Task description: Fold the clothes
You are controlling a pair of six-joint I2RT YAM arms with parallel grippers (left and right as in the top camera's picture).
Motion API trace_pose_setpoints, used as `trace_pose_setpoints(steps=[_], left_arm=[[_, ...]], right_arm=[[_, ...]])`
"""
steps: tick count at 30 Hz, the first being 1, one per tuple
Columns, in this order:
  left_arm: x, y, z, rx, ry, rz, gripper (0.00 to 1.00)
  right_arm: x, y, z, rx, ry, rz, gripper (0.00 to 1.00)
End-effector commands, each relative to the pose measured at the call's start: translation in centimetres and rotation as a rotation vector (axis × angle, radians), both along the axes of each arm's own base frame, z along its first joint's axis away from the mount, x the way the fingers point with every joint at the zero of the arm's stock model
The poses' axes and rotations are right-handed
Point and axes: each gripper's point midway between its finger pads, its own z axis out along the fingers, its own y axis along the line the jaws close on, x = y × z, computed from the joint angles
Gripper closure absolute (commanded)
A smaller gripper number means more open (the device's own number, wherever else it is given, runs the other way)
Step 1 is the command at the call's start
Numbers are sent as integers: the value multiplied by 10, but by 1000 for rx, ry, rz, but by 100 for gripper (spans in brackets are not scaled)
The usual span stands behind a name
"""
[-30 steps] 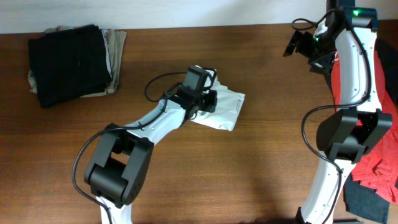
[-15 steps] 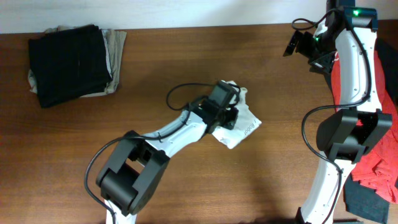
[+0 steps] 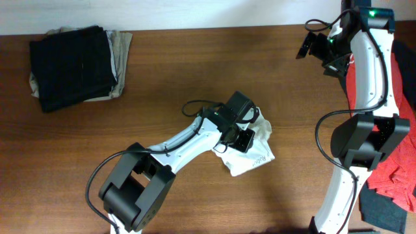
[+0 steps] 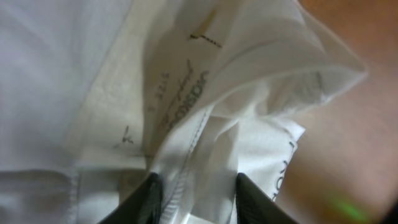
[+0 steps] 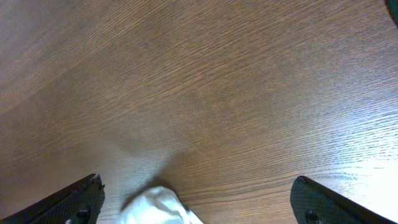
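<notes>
where the brown wood-grain worktop (image 3: 195, 71) meets a pale wall (image 3: 162, 13), a folded black and khaki pile (image 3: 75, 62) sits at the far left and red cloth (image 3: 396, 175) lies at the right edge. the white t-shirt (image 3: 252, 155) lies crumpled near the middle. the left fingers (image 4: 252, 198) stand partly apart around its hem; whether they grip it i cannot tell. the right fingers (image 5: 81, 196) gape wide, holding nothing.

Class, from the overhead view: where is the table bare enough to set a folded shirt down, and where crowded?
Free: the table between the dark folded pile and the right arm, beyond the white shirt; the near-left corner in front of that pile. Crowded: the middle, left arm over the shirt; the right edge, red clothes.
</notes>
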Motion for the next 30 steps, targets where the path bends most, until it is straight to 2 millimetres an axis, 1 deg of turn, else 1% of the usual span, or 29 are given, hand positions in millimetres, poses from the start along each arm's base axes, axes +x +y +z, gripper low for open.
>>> trace_pose_setpoints(steps=[1,3,4,5,6,7,8,9,10,11,12,13,14,15,16,17,18,19,20,23,27,29,30], left_arm=[[-32,-16,39,-147,122,-81,78],[-35,-13,61,-169,88,-99,78],[-34,-13,84,-203,22,-132,78],[-31,-11,107,-230,-44,-139,74],[-26,-6,123,-240,-95,-124,68],[-17,4,142,-242,-161,-91,60],[-11,13,150,-234,-197,-62,50],[1,26,155,-207,-237,-17,50],[13,39,152,-162,-265,31,50],[21,48,147,-123,-283,54,50],[31,61,135,-58,-299,71,50],[36,67,124,-21,-288,80,50],[40,69,107,7,-254,85,49],[41,68,85,36,-212,78,49],[38,63,63,50,-162,50,49],[32,57,47,39,-106,22,49],[22,48,33,5,-36,-24,57],[15,42,27,-24,7,-58,66],[12,40,25,-29,19,-66,71],[6,35,26,-28,20,-87,71],[-6,32,28,-18,16,-143,70],[-16,33,25,2,42,-161,64],[-21,33,24,11,54,-167,64]], right_arm=[[-1,-2,8,-12,-16,0,1],[-1,-2,8,-12,-16,0,1],[-1,-2,8,-12,-16,0,1],[-1,-2,7,-11,-15,0,1],[-1,-2,7,-11,-15,0,1],[-1,-2,7,-11,-15,0,1],[-1,-2,8,-12,-16,0,1],[-1,-2,8,-12,-16,0,1],[-1,-2,8,-12,-16,0,1],[-1,-2,8,-12,-16,0,1],[-1,-2,8,-12,-16,0,1],[-1,-2,8,-12,-16,0,1],[-1,-2,8,-12,-16,0,1],[-1,-2,8,-12,-16,0,1],[-1,-2,8,-12,-16,0,1],[-1,-2,7,-11,-15,0,1],[-1,-2,8,-12,-16,0,1],[-1,-2,8,-12,-16,0,1],[-1,-2,7,-11,-15,0,1],[-1,-2,8,-12,-16,0,1],[-1,-2,7,-11,-15,0,1],[-1,-2,7,-11,-15,0,1],[-1,-2,7,-11,-15,0,1]])
